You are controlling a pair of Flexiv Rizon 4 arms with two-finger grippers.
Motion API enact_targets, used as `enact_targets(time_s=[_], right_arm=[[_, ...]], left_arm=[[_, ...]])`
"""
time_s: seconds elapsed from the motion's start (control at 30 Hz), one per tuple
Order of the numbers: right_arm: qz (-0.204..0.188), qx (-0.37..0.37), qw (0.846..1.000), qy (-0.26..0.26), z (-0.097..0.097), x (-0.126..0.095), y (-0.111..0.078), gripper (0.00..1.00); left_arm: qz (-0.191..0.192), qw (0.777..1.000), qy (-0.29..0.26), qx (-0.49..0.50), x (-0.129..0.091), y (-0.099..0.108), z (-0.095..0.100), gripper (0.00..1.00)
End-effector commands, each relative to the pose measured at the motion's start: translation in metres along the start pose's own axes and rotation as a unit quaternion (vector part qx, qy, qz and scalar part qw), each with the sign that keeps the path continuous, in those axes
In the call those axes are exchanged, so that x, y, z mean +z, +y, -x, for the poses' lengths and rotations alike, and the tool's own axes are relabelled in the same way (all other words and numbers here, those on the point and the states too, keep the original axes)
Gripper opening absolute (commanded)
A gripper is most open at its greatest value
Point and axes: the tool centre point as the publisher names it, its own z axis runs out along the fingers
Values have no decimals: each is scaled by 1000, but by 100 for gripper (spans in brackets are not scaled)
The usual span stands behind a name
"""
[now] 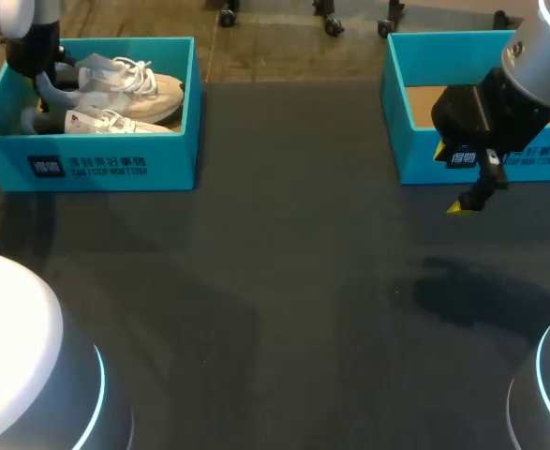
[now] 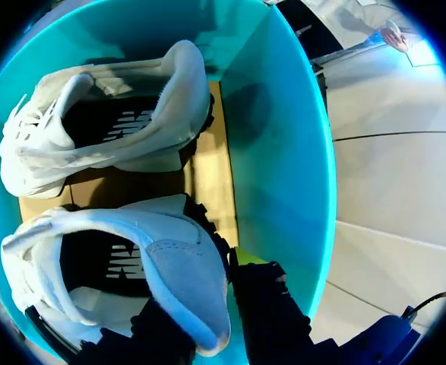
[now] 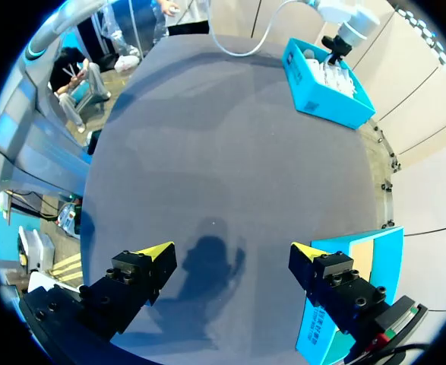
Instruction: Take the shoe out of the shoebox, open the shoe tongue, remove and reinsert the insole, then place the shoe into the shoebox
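Currently, the shoebox [image 1: 115, 169] at the far left carries white print on its near wall, as does the second box [image 1: 415, 159] at the far right. Inside the shoebox lie one shoe [image 2: 169, 258] and the other shoe [image 2: 154, 91], both with printed insoles. Your left gripper [image 2: 211, 300] sits at the first shoe's heel, gripping it. Your right gripper [image 3: 234, 255] hangs released over the table [image 1: 275, 309], near the second box.

white print on left shoebox [image 1: 87, 167] front; likewise right shoebox [image 1: 537, 161], wording unclear
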Motion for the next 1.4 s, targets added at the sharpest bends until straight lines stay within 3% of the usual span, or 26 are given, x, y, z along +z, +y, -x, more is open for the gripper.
enact_targets(time_s=[0.03,0.63,0.67,0.73,0.8,0.9,0.93,1.03,1.4], right_arm=[[-1,0,1000,0,0,1,0,100],[-1,0,1000,0,0,1,0,100],[-1,0,1000,0,0,1,0,100],[-1,0,1000,0,0,1,0,100],[-1,0,1000,0,0,1,0,100],[-1,0,1000,0,0,1,0,100],[-1,0,1000,0,0,1,0,100],[-1,0,1000,0,0,1,0,100],[-1,0,1000,0,0,1,0,100]], left_arm=[[-12,1000,7,-3,5,11,2,0],[-32,999,13,14,25,16,3,0],[-32,999,13,15,25,16,2,3],[-29,999,13,16,23,14,1,31],[-26,999,11,21,21,12,-1,45],[-27,999,2,33,17,10,-2,58],[-24,999,0,32,14,8,-3,73],[-21,999,-8,36,7,4,-4,89],[-14,998,-45,45,-24,-7,-4,93]])
